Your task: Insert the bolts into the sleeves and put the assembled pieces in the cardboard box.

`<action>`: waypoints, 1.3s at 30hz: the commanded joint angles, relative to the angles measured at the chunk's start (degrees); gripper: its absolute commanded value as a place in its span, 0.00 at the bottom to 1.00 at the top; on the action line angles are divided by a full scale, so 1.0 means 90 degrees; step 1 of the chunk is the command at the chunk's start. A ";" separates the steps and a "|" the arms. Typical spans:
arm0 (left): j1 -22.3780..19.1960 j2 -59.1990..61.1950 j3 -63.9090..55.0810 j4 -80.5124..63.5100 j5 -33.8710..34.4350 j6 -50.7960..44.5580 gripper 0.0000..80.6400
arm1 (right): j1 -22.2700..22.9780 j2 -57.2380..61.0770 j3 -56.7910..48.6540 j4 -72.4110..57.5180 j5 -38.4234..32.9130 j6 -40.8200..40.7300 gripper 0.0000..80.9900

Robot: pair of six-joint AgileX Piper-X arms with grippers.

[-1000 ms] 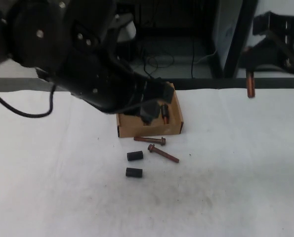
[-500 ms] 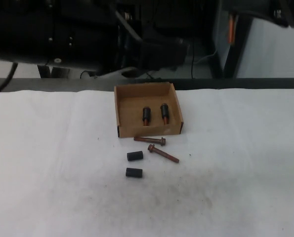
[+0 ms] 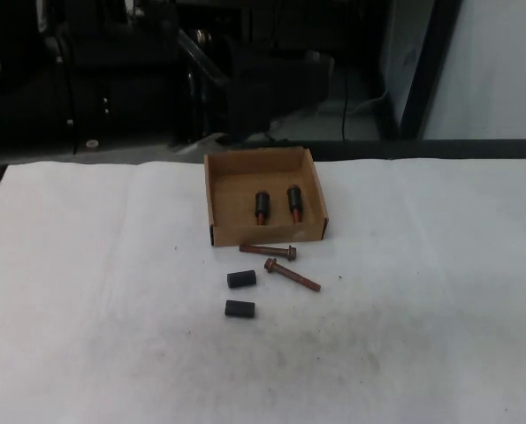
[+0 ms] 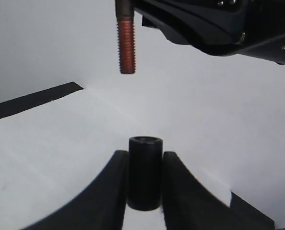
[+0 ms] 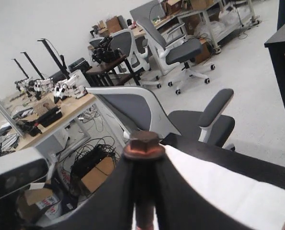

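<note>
Above the bench (image 3: pixel 422 336), a sleeve (image 4: pixel 144 175) is clamped by the left fingers (image 4: pixel 108 194). A bolt (image 5: pixel 143 146) is clamped by the right fingers (image 5: pixel 108 201).

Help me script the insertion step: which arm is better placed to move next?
Probably the right. The right tool grips the bolt, hanging thread-end down, higher than the sleeve that the left tool holds upright, opening upward. Lowering the bolt into a held sleeve looks simplest; their alignment is unclear.
</note>
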 commanded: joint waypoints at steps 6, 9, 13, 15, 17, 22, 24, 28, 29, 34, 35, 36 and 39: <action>-0.0006 -0.0165 0.0909 -0.1513 -0.0461 0.0005 0.01 | 0.0024 -0.0129 -0.0017 -0.0339 0.0187 -0.0204 0.00; 0.0065 -0.0232 0.1474 -0.2625 -0.0461 -0.0420 0.01 | 0.0024 -0.0228 -0.0017 -0.0574 0.0236 -0.0297 0.00; 0.0227 -0.0232 0.2142 -0.3983 -0.0346 -0.0919 0.01 | 0.0068 -0.0326 0.0026 -0.0663 0.0377 -0.0269 0.00; 0.0280 -0.0232 0.2323 -0.4476 -0.0206 -0.0951 0.01 | 0.0202 -0.0437 0.0323 -0.0946 0.0377 -0.0269 0.00; 0.0282 -0.0232 0.2404 -0.4664 -0.0087 -0.0965 0.01 | 0.0381 -0.0610 0.0780 -0.1474 0.0432 -0.0167 0.00; 0.0282 -0.0232 0.2437 -0.4697 0.0366 -0.0746 0.01 | 0.0712 -0.0969 0.2033 -0.2800 0.0664 0.0042 0.00; 0.0282 -0.0232 0.2437 -0.4697 0.0510 -0.0690 0.01 | 0.0808 -0.1032 0.2382 -0.3007 0.0664 0.0068 0.00; 0.0282 -0.0232 0.2447 -0.4468 0.0758 -0.0343 0.01 | 0.0947 -0.1052 0.2676 -0.3279 0.0604 0.0068 0.00; 0.0282 -0.0232 0.2447 -0.4351 0.0756 -0.0271 0.01 | 0.0977 -0.1052 0.2695 -0.3279 0.0606 0.0068 0.00; 0.0282 -0.0232 0.2516 -0.3981 0.0894 0.0100 0.01 | 0.0996 -0.1052 0.2828 -0.3231 0.0320 -0.0139 0.00; 0.0282 -0.0232 0.2582 -0.3987 0.0873 0.0123 0.01 | 0.0996 -0.1052 0.2861 -0.3232 0.0315 -0.0233 0.00; 0.0282 -0.0232 0.2662 -0.3987 0.0875 0.0138 0.01 | 0.0996 -0.1052 0.2879 -0.3232 0.0312 -0.0294 0.00; 0.0282 -0.0244 0.2943 -0.4048 0.0875 0.0136 0.01 | 0.0996 -0.1052 0.2963 -0.3229 0.0312 -0.0456 0.00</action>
